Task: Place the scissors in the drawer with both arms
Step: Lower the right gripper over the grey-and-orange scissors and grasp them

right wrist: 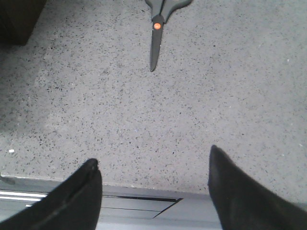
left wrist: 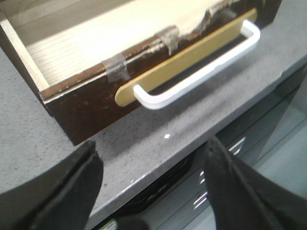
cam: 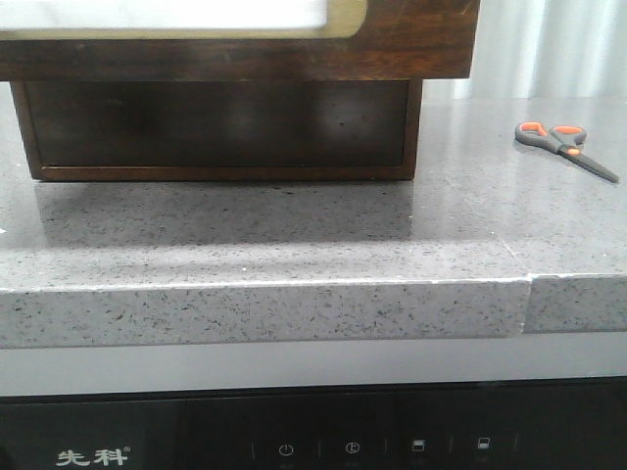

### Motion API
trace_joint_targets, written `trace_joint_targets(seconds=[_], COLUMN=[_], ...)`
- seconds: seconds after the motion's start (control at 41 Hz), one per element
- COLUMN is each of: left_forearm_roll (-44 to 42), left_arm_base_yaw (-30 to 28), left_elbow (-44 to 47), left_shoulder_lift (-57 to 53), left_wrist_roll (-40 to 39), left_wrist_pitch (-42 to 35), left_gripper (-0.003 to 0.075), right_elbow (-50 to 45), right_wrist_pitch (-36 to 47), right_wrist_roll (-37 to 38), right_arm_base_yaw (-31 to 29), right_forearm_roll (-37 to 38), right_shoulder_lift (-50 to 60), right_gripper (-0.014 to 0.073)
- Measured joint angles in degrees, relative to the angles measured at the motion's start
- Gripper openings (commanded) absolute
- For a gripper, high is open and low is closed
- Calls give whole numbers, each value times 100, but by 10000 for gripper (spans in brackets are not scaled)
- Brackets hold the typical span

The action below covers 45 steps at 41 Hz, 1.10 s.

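Scissors [right wrist: 154, 28] unstowed; drawer [left wrist: 86, 103] open.
Both pincers, left [left wrist: 153, 184] and right [right wrist: 153, 187], spread, empty; scissors ahead of right.

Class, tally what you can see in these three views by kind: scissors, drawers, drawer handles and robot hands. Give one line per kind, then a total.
Scissors: 1
Drawer: 1
White drawer handle: 1
Robot hands: 2, left hand and right hand, both open
Total: 5

You see the drawer [left wrist: 86, 103] pulled open, its white handle [left wrist: 201, 76] on a gold plate [left wrist: 184, 60] (tape patches at 11 o'clock); left gripper [left wrist: 151, 187] fingers spread wide.
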<state>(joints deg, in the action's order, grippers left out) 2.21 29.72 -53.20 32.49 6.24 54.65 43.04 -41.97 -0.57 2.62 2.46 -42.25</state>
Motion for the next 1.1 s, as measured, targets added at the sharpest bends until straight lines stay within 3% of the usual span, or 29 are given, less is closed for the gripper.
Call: trace_joint_targets(seconds=[0.292, 0.512, 0.634, 0.804, 1.096], left_forearm_roll=[-138, -146, -146, -146, -146], left_arm_base_yaw=[144, 144, 144, 144, 144], left_elbow=[0, 0, 0, 0, 0], left_shoulder_lift=[0, 0, 0, 0, 0], left_wrist_roll=[-398, -420, -420, -420, -420], left_wrist_pitch=[-398, -754, -832, -855, -855], left_gripper=[449, 438, 438, 438, 438], right_elbow=[83, 775, 1312, 1962, 3150], right_wrist_pitch=[-4, -374, -773, -954, -1080], right_wrist_roll=[173, 285, -56, -697, -997], right_arm_base_yaw=[-65, -803, -1072, -1037, -613], right_forearm_roll=[129, 323, 23, -657, -826], right_shoulder_lift=[-225, -1247, -2046, -3167, -4655], right_gripper=[500, 484, 447, 446, 428])
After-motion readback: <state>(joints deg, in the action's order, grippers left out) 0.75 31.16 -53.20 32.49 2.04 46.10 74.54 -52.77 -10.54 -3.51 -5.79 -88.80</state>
